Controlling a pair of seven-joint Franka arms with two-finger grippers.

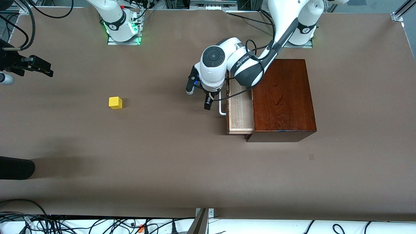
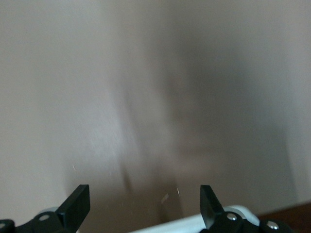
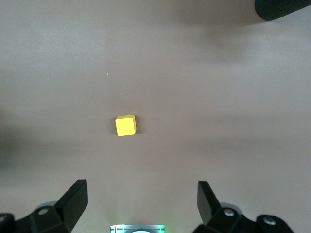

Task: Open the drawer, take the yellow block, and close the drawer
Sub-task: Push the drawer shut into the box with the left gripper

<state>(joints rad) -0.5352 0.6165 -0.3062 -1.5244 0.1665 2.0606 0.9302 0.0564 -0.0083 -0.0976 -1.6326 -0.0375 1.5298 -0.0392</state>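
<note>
The right gripper (image 1: 40, 68) waits at the desk's (image 1: 162, 162) edge, fingers wide, empty. The yellow block (image 1: 115, 102) sits alone on the desk: likely light, rigid, best pinched across flat faces. The left gripper (image 1: 200, 94), fingers spread, hovers beside the part-open drawer's (image 1: 240, 110) white handle (image 1: 221, 109).

A wide brown table (image 1: 162, 169) fills nearly the whole scene, its matte covering lit evenly with soft shadows. Tangled black cables (image 1: 81, 224) (with a few orange connectors) lie along a white strip at its nearest edge.
</note>
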